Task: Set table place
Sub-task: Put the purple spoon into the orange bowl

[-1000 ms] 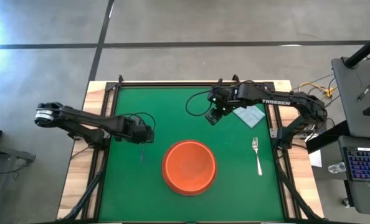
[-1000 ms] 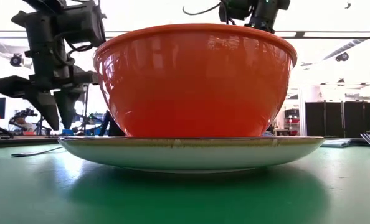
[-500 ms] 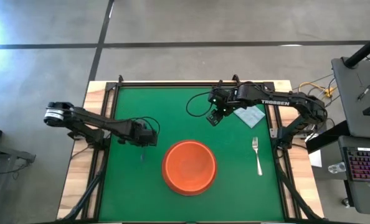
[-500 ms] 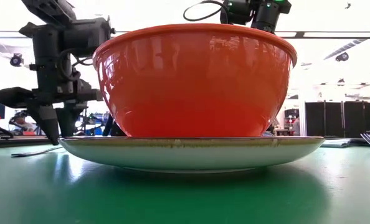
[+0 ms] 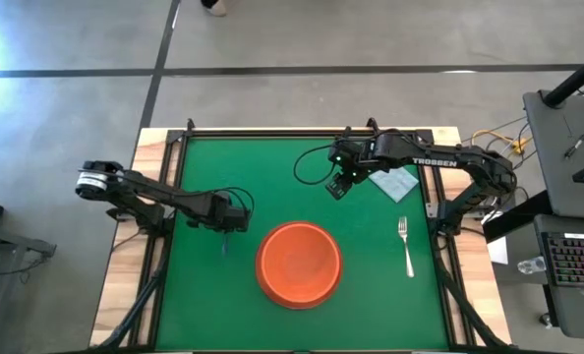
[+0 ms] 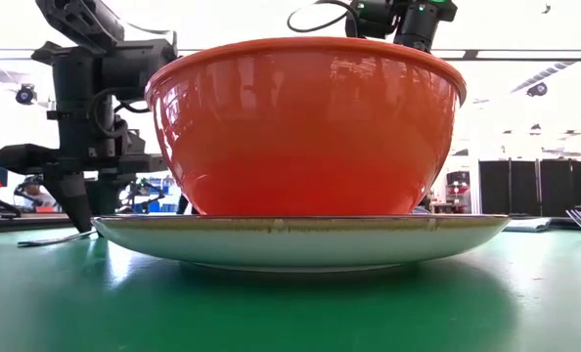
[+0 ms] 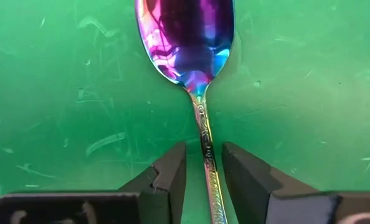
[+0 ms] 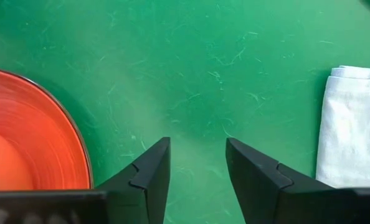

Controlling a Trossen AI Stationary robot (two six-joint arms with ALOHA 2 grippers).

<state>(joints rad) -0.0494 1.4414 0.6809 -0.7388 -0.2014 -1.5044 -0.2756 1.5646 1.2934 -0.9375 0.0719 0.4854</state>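
Note:
An orange bowl (image 5: pixel 299 264) stands in an orange plate (image 6: pixel 300 240) near the middle of the green table (image 5: pixel 262 167). A purple-ended spoon (image 7: pixel 185 37) lies flat on the table to the plate's left (image 5: pixel 224 244). My left gripper (image 7: pixel 203 171) is open and low over the spoon. Its fingers point down and stand on either side of the spoon's thin handle (image 7: pixel 205 137) without touching it. A silver fork (image 5: pixel 406 246) lies right of the plate. My right gripper (image 5: pixel 336 187) is open and empty above the table's far middle.
A pale folded cloth (image 5: pixel 394 183) lies at the far right, beside my right gripper, and it also shows in the right wrist view (image 8: pixel 350 124). Bare green top lies at the far left and along the near edge. Black rails frame the table.
My left gripper has gone down toward the spoon, and its fingers now stand close to the table top. The spoon, bowl, plate and fork have stayed in place.

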